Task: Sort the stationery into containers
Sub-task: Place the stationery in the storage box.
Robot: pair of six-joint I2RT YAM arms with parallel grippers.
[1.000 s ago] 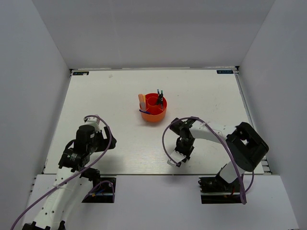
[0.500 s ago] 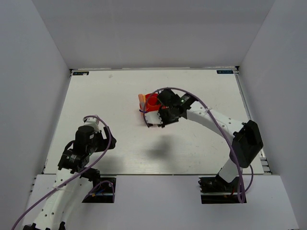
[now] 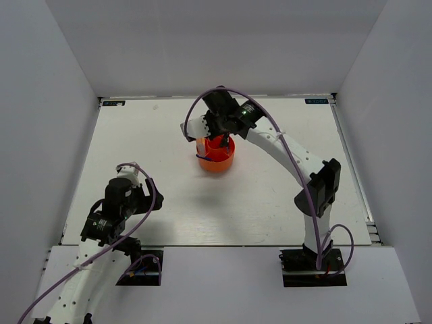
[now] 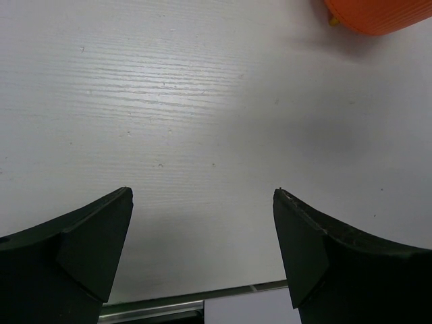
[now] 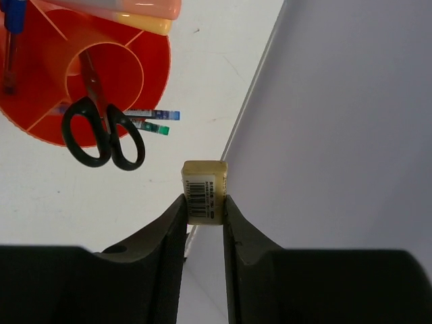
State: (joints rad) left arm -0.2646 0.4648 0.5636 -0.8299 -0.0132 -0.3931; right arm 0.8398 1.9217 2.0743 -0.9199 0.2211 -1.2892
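My right gripper (image 5: pixel 204 201) is shut on a whitish eraser (image 5: pixel 205 182) with a barcode label, which sticks out past the fingertips. It hangs in the air beside and above the orange tub (image 5: pixel 154 67), close to the enclosure's wall. In the tub's central ring stand black-handled scissors (image 5: pixel 101 138). Pens (image 5: pixel 147 115) lean out of one compartment, and a blue pen (image 5: pixel 9 40) sits in another. In the top view the right arm reaches over the tub (image 3: pixel 217 163). My left gripper (image 4: pixel 202 196) is open over bare table, nothing between its fingers, far from the tub (image 4: pixel 378 17).
Grey walls enclose the table on three sides; one wall (image 5: pixel 351 121) is close to the right gripper. An orange and yellow marker (image 5: pixel 135 12) lies across the tub's rim. The table's near edge (image 4: pixel 169 307) runs just under the left fingers.
The right arm swung from the table's near side up to the tub at the back, carrying the eraser. The left arm has barely moved.
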